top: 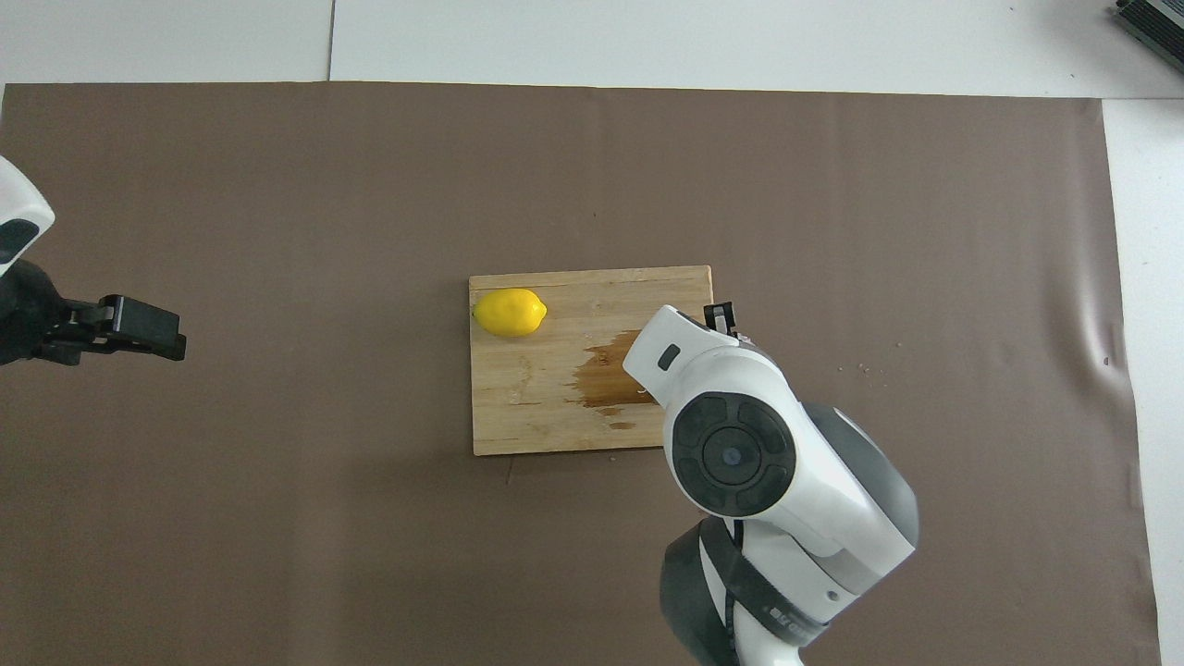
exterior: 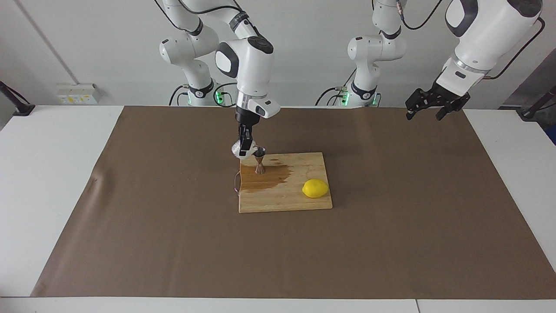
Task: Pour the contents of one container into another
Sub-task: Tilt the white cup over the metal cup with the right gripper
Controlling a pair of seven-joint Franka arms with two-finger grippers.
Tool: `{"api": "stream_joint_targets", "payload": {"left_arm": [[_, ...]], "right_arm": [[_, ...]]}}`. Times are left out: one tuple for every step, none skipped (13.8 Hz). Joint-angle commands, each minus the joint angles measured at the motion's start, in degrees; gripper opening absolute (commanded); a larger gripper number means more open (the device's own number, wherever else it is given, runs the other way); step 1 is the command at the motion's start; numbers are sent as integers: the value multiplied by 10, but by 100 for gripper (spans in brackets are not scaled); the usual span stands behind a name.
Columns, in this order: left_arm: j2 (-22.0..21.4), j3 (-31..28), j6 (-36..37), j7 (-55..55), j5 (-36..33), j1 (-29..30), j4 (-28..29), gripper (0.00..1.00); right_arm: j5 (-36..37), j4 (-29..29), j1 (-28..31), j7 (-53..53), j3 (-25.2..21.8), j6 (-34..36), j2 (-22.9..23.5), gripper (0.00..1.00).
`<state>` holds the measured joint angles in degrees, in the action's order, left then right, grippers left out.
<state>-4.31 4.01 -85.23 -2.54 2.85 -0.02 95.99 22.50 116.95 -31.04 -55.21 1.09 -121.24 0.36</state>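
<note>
Take the rectangular pale wooden cutting board point(exterior: 284, 182) at the middle of the brown table mat point(exterior: 173, 226) as your landmark. On the board's corner nearest the robots, toward the right arm's end of the table, you have the small silvery hourglass-shaped steel jigger point(exterior: 259, 161) standing upright, its foot in a dark wet patch point(exterior: 265, 176) that spreads across that end of the board. Right over the jigger's mouth hangs the right gripper point(exterior: 246, 145), reaching down from above, its fingers clamped on the small clear faceted glass tumbler point(exterior: 241, 150); you see the tumbler tipped over toward the jigger, with its rim just at the jigger's top edge, though from the facing view you cannot tell whether glass and metal actually touch. In the overhead view the right arm's white wrist hides both tumbler and jigger, so only a black finger tip shows at the board's edge. Farther from the robots than the jigger, and toward the left arm's end of the board, lies a yellow lemon point(exterior: 315, 188), well apart from the wet patch. The left gripper point(exterior: 428, 108) waits raised in the air over the mat's edge, well apart from the board toward the left arm's end of the table, fingers spread wide and holding nothing.
</note>
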Motion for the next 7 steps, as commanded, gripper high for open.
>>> {"api": "stream_joint_targets", "payload": {"left_arm": [[2, -6, 44, 10, -23, -5, -27, 100], [1, -8, 36, 11, -17, -4, -31, 100], [-2, -8, 30, 12, -16, -4, -31, 100], [-3, -8, 24, 10, -15, -4, -31, 100], [-4, -6, 23, 10, -14, -4, -31, 100], [-6, -5, 28, 7, -14, -6, -28, 100], [-10, -4, 29, 5, -14, -9, -25, 100]], "right_arm": [[31, 21, -2, 12, 1, 4, -21, 0], [37, 25, -2, 12, 1, 3, -23, 0], [41, 29, -2, 13, 1, 1, -25, 0], [42, 29, -2, 13, 1, 2, -26, 0], [46, 29, -2, 15, 1, 2, -26, 0], [52, 29, -4, 20, 1, 2, -25, 0], [58, 32, -15, 33, 1, 2, -24, 0]]}}
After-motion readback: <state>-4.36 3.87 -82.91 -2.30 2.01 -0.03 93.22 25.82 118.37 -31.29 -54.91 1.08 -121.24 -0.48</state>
